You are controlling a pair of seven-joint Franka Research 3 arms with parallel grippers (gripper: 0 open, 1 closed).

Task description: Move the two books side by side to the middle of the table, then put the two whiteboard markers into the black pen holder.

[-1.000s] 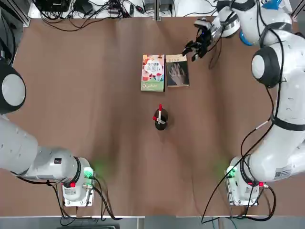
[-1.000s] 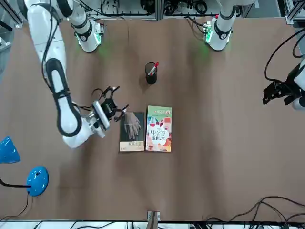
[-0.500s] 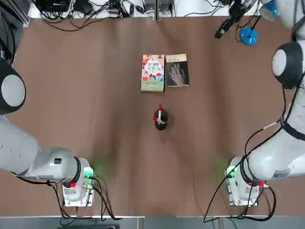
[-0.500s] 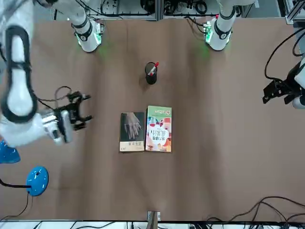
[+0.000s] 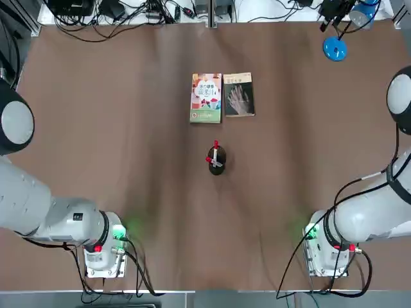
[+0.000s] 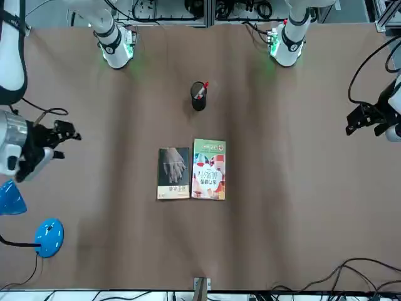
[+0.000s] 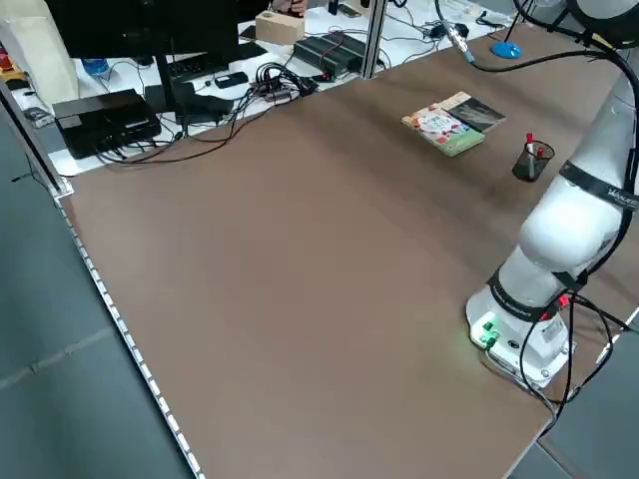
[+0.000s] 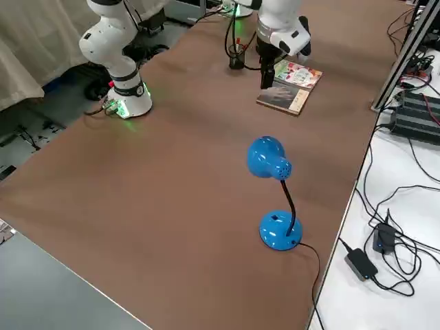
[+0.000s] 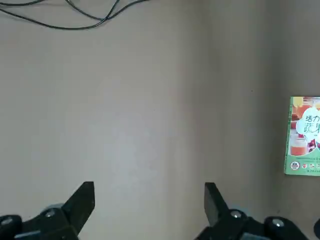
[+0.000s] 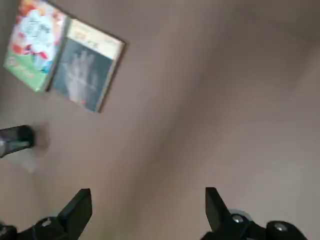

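Hovering right tool [image 6: 62, 139] (spread, empty) | left tool [image 9: 149, 207] spread | books [image 5: 221, 97] touching

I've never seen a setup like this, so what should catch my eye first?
Two books lie side by side toward the far middle of the big brown table, with a black pen holder holding red-capped markers just nearer the robot. A bright blue desk lamp stands at the far right corner, near the raised right gripper, jaws open.

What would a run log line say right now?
books: side by side | markers: in pen holder | right gripper: open, empty | left gripper: open, parked
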